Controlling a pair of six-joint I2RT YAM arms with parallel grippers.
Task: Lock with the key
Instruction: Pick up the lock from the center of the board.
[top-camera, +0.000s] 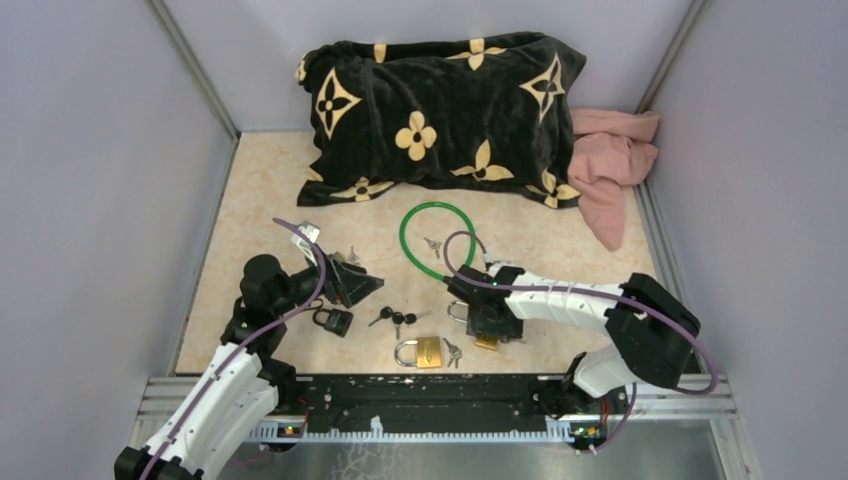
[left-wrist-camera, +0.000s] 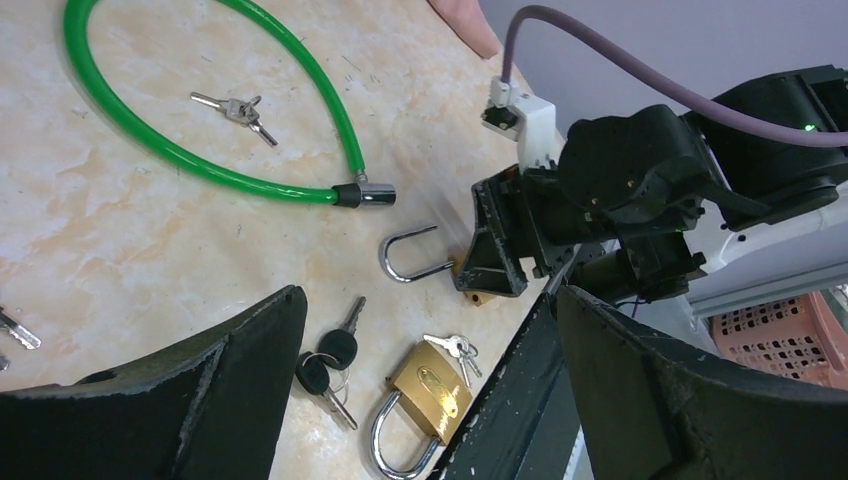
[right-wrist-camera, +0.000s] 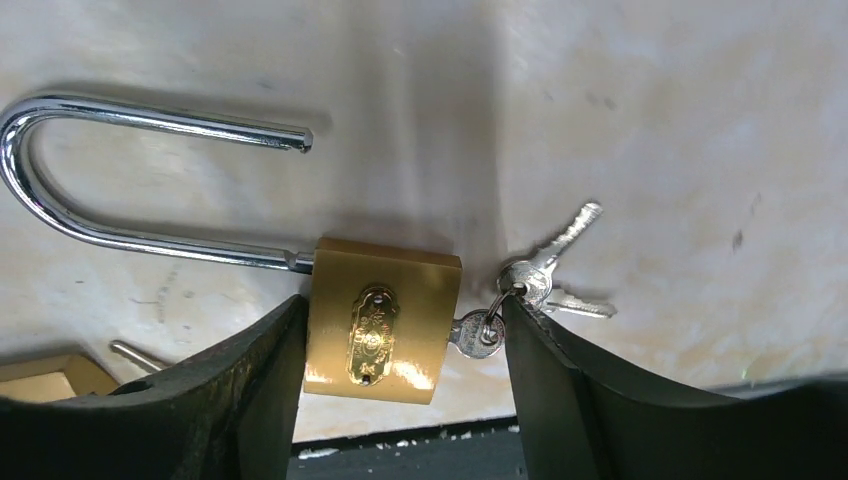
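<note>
1. R hand (right-wrist-camera: 400, 312): fingers closed on brass padlock (right-wrist-camera: 383, 320) on bench (right-wrist-camera: 650, 120). Pinching lock and key together.
2. Padlock lies flat, shackle (right-wrist-camera: 120, 180) swung open, key (right-wrist-camera: 470, 332) stuck in its base w/ spare keys (right-wrist-camera: 565, 240) on the ring.
3. L hand (left-wrist-camera: 430, 300): spread wide, nothing betw. fingers, near black padlock (top-camera: 333, 320).
4. 2nd brass padlock (left-wrist-camera: 430, 390), shackle shut, lies betw. the two hands.
</note>
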